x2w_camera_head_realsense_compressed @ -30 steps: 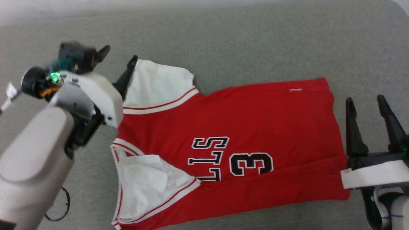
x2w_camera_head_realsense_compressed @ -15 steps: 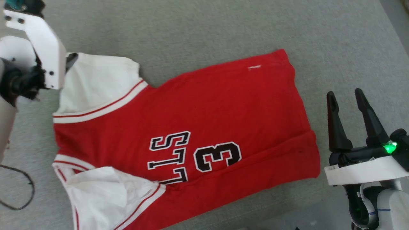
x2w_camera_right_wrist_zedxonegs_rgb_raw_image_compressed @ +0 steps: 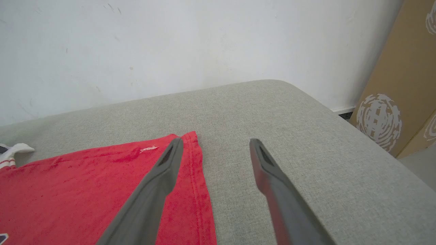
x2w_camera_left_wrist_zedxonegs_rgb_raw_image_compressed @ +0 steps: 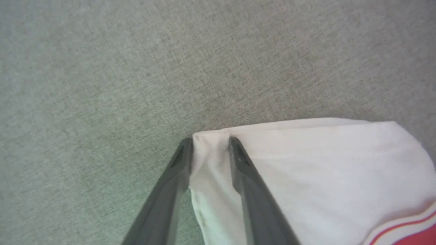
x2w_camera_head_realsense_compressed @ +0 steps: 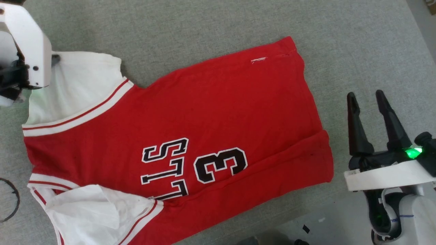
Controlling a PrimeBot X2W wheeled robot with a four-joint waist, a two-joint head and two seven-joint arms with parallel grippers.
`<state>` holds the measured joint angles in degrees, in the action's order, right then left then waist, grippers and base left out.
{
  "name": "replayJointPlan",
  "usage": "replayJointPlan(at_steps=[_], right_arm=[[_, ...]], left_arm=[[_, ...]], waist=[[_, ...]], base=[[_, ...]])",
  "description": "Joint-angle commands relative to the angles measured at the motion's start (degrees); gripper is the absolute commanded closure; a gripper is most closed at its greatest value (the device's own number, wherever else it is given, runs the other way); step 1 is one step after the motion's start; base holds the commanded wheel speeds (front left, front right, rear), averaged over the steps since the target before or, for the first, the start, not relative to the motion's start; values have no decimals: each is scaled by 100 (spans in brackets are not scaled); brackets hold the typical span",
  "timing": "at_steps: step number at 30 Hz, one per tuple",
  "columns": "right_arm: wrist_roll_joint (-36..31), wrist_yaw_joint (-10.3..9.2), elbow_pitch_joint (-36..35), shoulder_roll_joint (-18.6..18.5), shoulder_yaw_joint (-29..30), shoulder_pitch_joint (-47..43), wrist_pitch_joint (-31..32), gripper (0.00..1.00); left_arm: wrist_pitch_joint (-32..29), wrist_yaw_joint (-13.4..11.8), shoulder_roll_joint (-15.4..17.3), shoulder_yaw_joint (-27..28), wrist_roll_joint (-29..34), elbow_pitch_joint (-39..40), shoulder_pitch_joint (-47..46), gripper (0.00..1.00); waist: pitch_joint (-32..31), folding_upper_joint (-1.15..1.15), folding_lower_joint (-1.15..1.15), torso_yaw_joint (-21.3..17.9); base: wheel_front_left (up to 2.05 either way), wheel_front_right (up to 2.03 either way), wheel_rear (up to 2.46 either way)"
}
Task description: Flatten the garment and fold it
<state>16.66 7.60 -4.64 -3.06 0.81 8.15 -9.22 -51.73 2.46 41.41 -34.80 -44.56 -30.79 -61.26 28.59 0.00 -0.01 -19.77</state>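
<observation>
The garment (x2w_camera_head_realsense_compressed: 204, 112) lies face up on the grey cushion, red body spread out, collar to the left and hem to the right. Its upper white sleeve (x2w_camera_head_realsense_compressed: 78, 85) lies flat; the lower sleeve (x2w_camera_head_realsense_compressed: 98, 214) is crumpled. My left gripper (x2w_camera_left_wrist_zedxonegs_rgb_raw_image_compressed: 209, 141) stands astride the upper sleeve's (x2w_camera_left_wrist_zedxonegs_rgb_raw_image_compressed: 323, 163) outer corner, with a strip of white cloth between its partly narrowed fingers. In the head view its white wrist housing (x2w_camera_head_realsense_compressed: 29, 44) covers most of it. My right gripper (x2w_camera_head_realsense_compressed: 365, 97) is open beside the hem, over bare cushion, and holds nothing. In the right wrist view the hem's far corner (x2w_camera_right_wrist_zedxonegs_rgb_raw_image_compressed: 190, 143) is seen ahead of its fingertips.
The grey cushion (x2w_camera_head_realsense_compressed: 340, 41) ends in a rounded corner by a white wall (x2w_camera_right_wrist_zedxonegs_rgb_raw_image_compressed: 204, 41). A cardboard box (x2w_camera_right_wrist_zedxonegs_rgb_raw_image_compressed: 402, 85) stands beyond that corner. A black cable loop (x2w_camera_head_realsense_compressed: 10, 200) lies at the left. The cushion's front edge and the floor (x2w_camera_head_realsense_compressed: 323, 221) are at the lower right.
The head camera has shifted, so the whole picture slid left and up. My left gripper's fingers have drawn closer together around the sleeve's corner. The right gripper stays open.
</observation>
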Motion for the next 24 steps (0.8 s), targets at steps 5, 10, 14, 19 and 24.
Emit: replayJointPlan(at_steps=[5, 10, 14, 19, 24], right_arm=[[-216, -11, -48, 18, 142, 178, 143, 0], [-415, -11, -268, -325, 254, 142, 591, 0], [-275, -11, -324, -1014, 34, 146, 1485, 0], [165, -11, -177, -1944, -155, 381, 2757, 0], [673, -11, 83, -2871, -679, 893, 3881, 0]], left_arm=[[629, -63, -189, -30, 65, 14, 297, 100], [1600, -162, -372, 61, 226, 243, 441, 100], [2390, -306, -615, 224, 163, 628, 763, 100], [3043, -304, -758, 235, 135, 1326, 1299, 100], [3283, -318, -824, 110, 164, 2136, 1727, 100]], waist=[[-212, 0, 1, 217], [-594, 0, 1, 608], [-853, 0, 1, 976], [-963, 0, 1, 1490], [-830, 0, 1, 1940]], base=[[0, 0, 0], [0, 0, 0], [0, 0, 0], [0, 0, 0], [0, 0, 0]])
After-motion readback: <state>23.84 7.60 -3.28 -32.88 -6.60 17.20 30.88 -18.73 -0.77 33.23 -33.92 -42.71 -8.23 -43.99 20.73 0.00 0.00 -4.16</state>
